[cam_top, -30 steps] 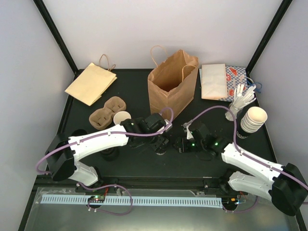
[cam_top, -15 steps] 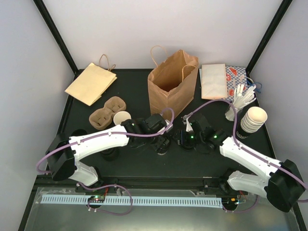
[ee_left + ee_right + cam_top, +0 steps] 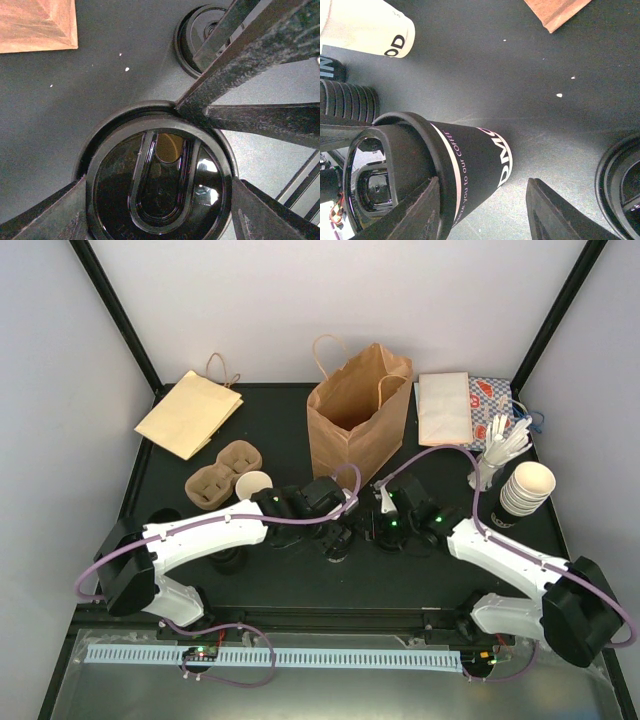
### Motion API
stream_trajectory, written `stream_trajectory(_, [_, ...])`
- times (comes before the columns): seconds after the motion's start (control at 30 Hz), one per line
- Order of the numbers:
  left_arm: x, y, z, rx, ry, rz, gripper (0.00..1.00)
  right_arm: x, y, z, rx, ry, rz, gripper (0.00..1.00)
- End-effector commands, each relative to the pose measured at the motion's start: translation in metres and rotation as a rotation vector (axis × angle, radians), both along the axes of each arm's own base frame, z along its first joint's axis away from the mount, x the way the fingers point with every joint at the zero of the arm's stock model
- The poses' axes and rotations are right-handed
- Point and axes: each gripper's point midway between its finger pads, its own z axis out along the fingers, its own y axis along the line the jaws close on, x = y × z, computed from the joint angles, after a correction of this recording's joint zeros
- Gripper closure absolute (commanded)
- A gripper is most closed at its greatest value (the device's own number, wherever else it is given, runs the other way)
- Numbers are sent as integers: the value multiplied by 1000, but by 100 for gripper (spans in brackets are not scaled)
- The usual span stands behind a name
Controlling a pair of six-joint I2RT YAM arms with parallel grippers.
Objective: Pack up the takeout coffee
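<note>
A small white paper cup (image 3: 253,483) with dark print stands open beside the brown carrier (image 3: 223,472). It also shows far off in the right wrist view (image 3: 367,27). My left gripper (image 3: 335,538) (image 3: 159,186) is shut on a black sip lid (image 3: 160,200) that sits on the takeout coffee, a black printed cup (image 3: 480,155). My right gripper (image 3: 380,528) (image 3: 482,185) is open. Its fingers straddle that black cup, with the left finger (image 3: 415,210) close against it.
An open brown paper bag (image 3: 355,430) stands behind the grippers. A loose black lid (image 3: 187,37) (image 3: 620,195) lies next to the black cup. A stack of black lids (image 3: 345,100), a flat bag (image 3: 188,412), napkins (image 3: 445,408), cutlery (image 3: 503,440) and nested cups (image 3: 525,488) ring the table.
My right gripper has moved left and back, closing in around the black cup. My left arm has not moved.
</note>
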Motion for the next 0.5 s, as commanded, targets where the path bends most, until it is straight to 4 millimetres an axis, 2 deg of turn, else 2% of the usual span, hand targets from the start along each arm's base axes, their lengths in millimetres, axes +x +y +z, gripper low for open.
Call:
stream_trajectory(0.0, [-20, 13, -30, 91, 92, -22, 34, -5, -8, -27, -70, 45, 2, 51])
stream_trajectory(0.1, [-20, 13, -31, 93, 94, -22, 34, -11, -18, -43, -131, 73, 1, 52])
stream_trajectory(0.17, [-20, 14, -30, 93, 92, -21, 34, -13, -22, -42, -145, 63, 5, 52])
stream_trajectory(0.27, [-17, 13, -25, 90, 80, -9, 30, -8, -26, -22, -144, 2, -5, 49])
stream_trajectory(0.47, [-12, 5, -3, 44, 58, -2, 12, 9, -35, 28, -170, -141, -34, 46])
